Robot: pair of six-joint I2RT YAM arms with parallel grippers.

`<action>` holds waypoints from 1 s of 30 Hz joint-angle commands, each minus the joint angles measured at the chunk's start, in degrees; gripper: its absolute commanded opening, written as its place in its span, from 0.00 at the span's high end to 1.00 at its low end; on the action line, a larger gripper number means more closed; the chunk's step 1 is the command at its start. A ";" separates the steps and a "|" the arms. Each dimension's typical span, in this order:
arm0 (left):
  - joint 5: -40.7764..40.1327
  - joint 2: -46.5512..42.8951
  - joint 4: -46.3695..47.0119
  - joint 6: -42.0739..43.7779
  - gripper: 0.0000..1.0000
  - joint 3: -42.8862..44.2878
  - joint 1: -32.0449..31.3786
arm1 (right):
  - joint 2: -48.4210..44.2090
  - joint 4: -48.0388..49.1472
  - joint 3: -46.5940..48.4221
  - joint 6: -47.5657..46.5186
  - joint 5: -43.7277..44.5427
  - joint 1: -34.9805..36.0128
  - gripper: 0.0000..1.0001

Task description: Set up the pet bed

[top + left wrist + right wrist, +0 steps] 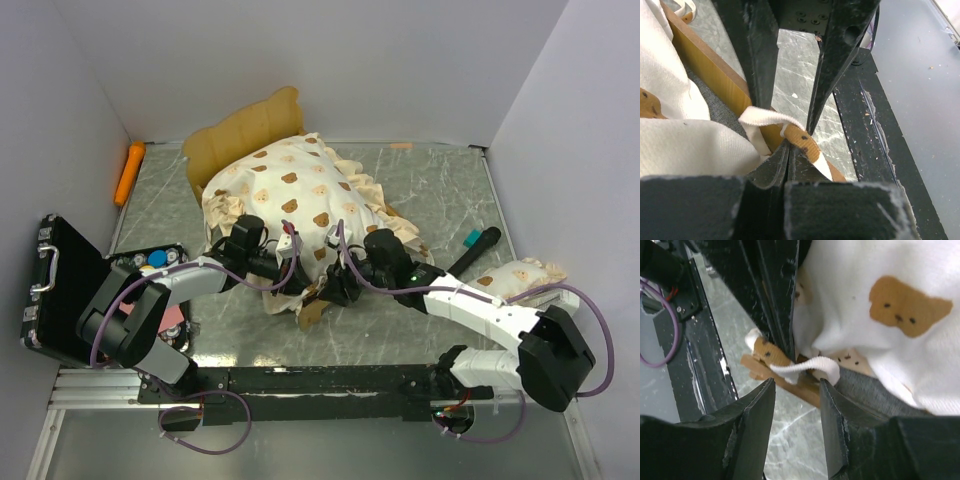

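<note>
So, here's where I'm at: the pet bed (pixel 245 130) sits toward the back left of the marble table (pixel 440 180), headboard at the far end. The bear-print mattress (pixel 300 195) is heaped on top of it, puffed up and hanging over the rails rather than lying flat. Both arms meet at the near corner of the frame, since that's where the fabric isn't seated.

The left gripper (pixel 787 155) is pinched closed on a white band (pixel 765 120) at the mattress's corner, right beside the wood rail (pixel 715 75). My guess is it's holding that edge taut so the corner can be tugged down. I can't tell whether the band is a strap or only ruffle trim.

The right gripper (pixel 797 387) has its jaws apart and holds nothing. It's hovering just in front of the same band and frame corner, fingers almost touching the left's — tight quarters, so a collision is my main worry.

The matching pillow (pixel 520 275) lies well off to the right by the right arm, so it's not placed yet. The black hard case (pixel 60 290) stands open on the left, out of the way.
</note>
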 commanded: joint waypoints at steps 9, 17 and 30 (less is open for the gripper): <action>1.72 -0.59 -1.44 3.15 0.99 1.12 -0.22 | 3.69 9.02 0.44 2.26 -2.17 -0.97 0.70; 1.90 -0.23 -2.23 3.59 0.99 2.00 -0.31 | 5.01 12.90 -0.44 2.70 -4.20 -1.41 0.98; -13.27 -2.69 -14.98 10.62 0.66 5.34 1.45 | 2.46 6.05 -1.15 1.21 -0.94 -3.08 1.00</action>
